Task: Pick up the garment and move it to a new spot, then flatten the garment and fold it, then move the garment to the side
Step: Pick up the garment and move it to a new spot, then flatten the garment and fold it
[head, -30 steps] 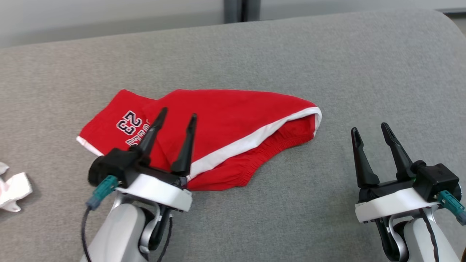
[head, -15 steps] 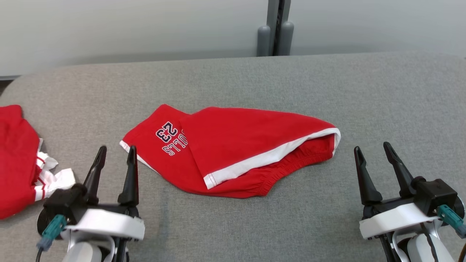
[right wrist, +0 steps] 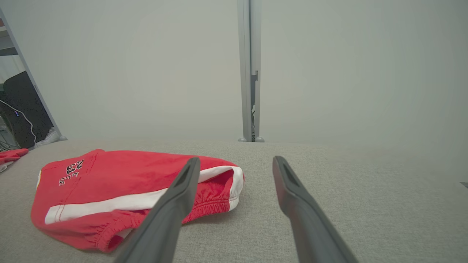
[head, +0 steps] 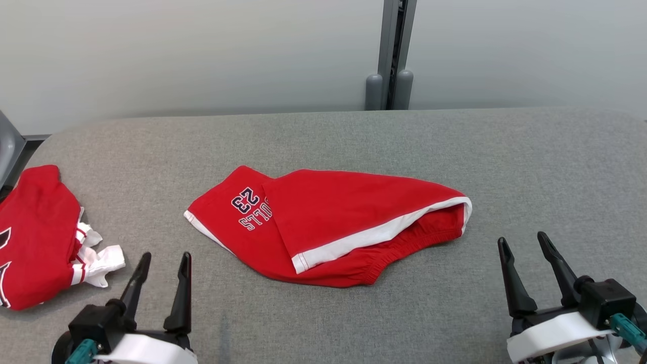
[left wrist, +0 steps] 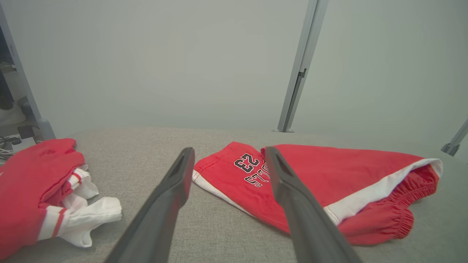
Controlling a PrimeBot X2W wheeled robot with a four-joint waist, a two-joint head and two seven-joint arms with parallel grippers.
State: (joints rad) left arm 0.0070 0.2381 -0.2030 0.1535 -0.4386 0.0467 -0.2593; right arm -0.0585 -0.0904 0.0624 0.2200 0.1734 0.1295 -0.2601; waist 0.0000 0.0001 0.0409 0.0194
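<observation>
"Listing nearest first: left gripper (head: 166, 255), right gripper (head: 522, 237); jaws of both spread, empty, apart from the cloth, likely poised to grasp."
"Next back?"
"Red shorts (head: 354, 217), folded over, mid grey table (head: 530, 167); sideways move seemingly remains. Second red garment (head: 30, 242), left edge, kept well apart."
</observation>
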